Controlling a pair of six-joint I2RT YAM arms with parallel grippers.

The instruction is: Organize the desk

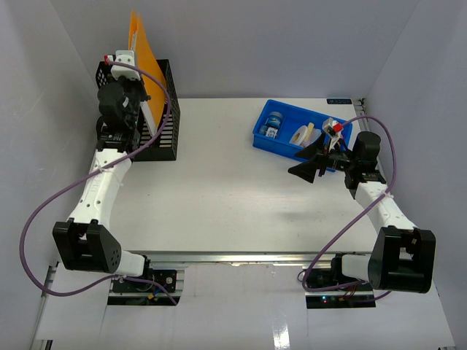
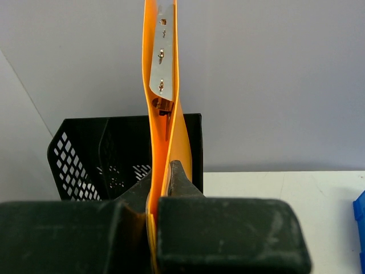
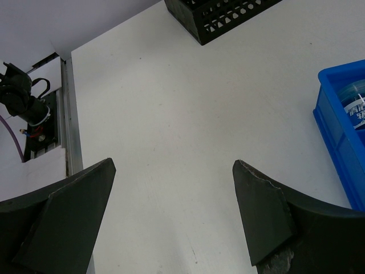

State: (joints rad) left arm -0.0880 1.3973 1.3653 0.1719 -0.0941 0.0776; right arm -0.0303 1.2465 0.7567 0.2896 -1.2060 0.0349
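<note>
The desk (image 1: 219,189) is a large white tabletop with an aluminium rail (image 1: 241,257) along its near edge. My left gripper (image 1: 135,102) is shut on an orange folder (image 1: 142,44) and holds it upright on edge in the black mesh file holder (image 1: 166,138) at the far left. In the left wrist view the fingers (image 2: 179,180) pinch the folder (image 2: 162,68) above the holder (image 2: 85,154). My right gripper (image 1: 310,162) is open and empty, just in front of the blue tray (image 1: 292,147). In its wrist view the gripper (image 3: 174,165) hovers over bare desk (image 3: 171,103).
The blue tray at the far right holds a blue round container (image 1: 273,122), a tape roll (image 1: 300,134) and small items. Its wall shows in the right wrist view (image 3: 336,131), with the black holder (image 3: 217,17) and the rail (image 3: 71,131). White walls enclose the desk.
</note>
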